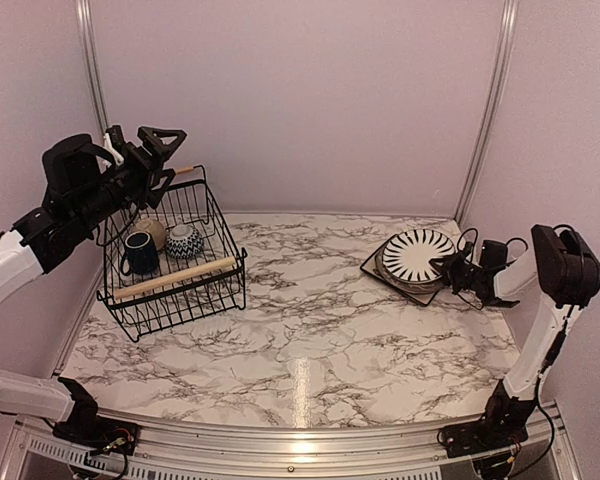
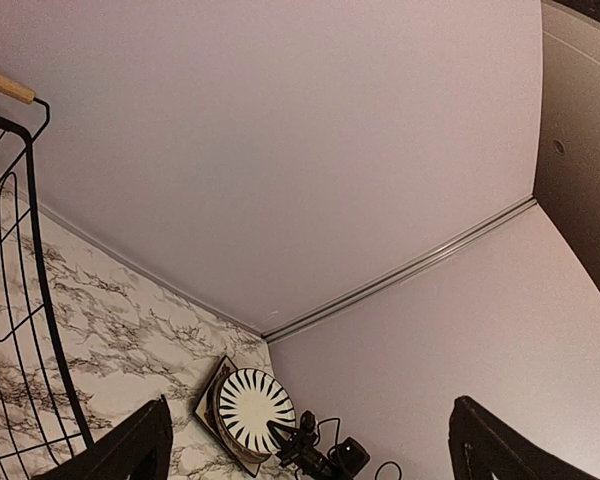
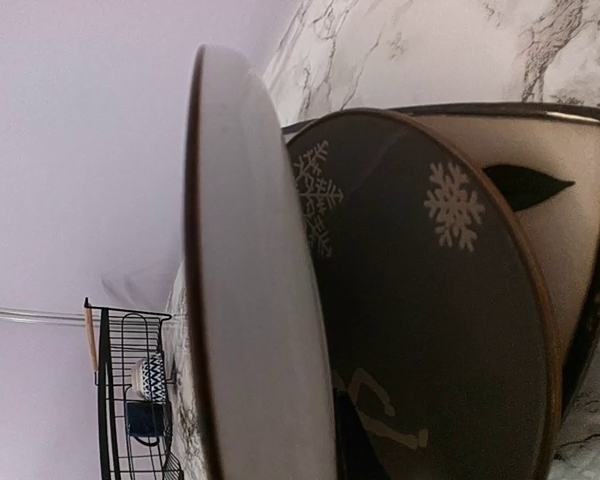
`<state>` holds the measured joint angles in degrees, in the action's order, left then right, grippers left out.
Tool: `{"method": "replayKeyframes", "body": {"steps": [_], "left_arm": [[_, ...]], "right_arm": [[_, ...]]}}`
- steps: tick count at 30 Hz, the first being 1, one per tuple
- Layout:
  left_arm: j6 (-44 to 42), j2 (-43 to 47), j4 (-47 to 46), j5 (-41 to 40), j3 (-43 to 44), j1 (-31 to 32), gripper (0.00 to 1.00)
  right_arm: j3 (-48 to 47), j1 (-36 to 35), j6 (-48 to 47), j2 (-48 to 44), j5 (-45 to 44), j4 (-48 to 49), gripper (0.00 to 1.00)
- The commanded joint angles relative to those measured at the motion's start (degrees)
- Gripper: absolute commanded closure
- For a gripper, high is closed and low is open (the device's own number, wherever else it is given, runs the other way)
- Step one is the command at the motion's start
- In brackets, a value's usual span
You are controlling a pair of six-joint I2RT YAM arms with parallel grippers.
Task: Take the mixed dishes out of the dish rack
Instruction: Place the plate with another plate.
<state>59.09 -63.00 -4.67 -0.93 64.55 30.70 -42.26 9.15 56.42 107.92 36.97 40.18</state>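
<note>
I see the marbled surface (image 1: 320,325) carrying the dish rack (image 1: 180,300) at left, with the navy mug (image 1: 140,253), cream bowl (image 1: 152,230) and patterned bowl (image 1: 184,240) inside. At right the striped plate (image 1: 418,254) lies over the square plate (image 1: 372,268). My right gripper (image 1: 450,268) is at its rim, grip unclear. My left gripper (image 1: 142,142) hangs wide above the rack.

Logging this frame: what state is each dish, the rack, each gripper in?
Round black-and-white striped plate: tilted, gripped at its rim.
Brown snowflake plate: lying on the dark square plate.
Black wire dish rack: upright, three dishes inside.
Dark navy mug: upright in rack.
Cream bowl: in rack, orientation unclear.
Patterned bowl: upside down in rack.
Left gripper: open, empty.
Right gripper: shut on striped plate.
</note>
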Motion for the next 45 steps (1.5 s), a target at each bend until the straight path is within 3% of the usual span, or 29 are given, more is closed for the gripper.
{"method": "replayKeyframes", "body": {"steps": [1,10,26,45], "left_arm": [[-0.87,-0.97,-0.26,2.35,0.97,-0.29,0.01],[-0.71,-1.18,-0.61,3.30,0.75,-0.29,0.01],[-0.78,-0.84,-0.65,4.08,0.57,-0.29,0.01],[-1.12,-2.03,-1.47,4.54,0.91,-0.28,0.01]], "right_arm": [[-3.59,-0.53,-3.35,-1.23,0.66,2.72,0.88],[-4.27,-0.62,-8.25,-3.36,-1.61,-5.15,0.76],[-6.24,-2.31,-18.74,-9.20,-8.17,-20.87,0.38],[-11.69,-6.42,-33.25,-11.35,-22.99,-39.31,0.23]]}}
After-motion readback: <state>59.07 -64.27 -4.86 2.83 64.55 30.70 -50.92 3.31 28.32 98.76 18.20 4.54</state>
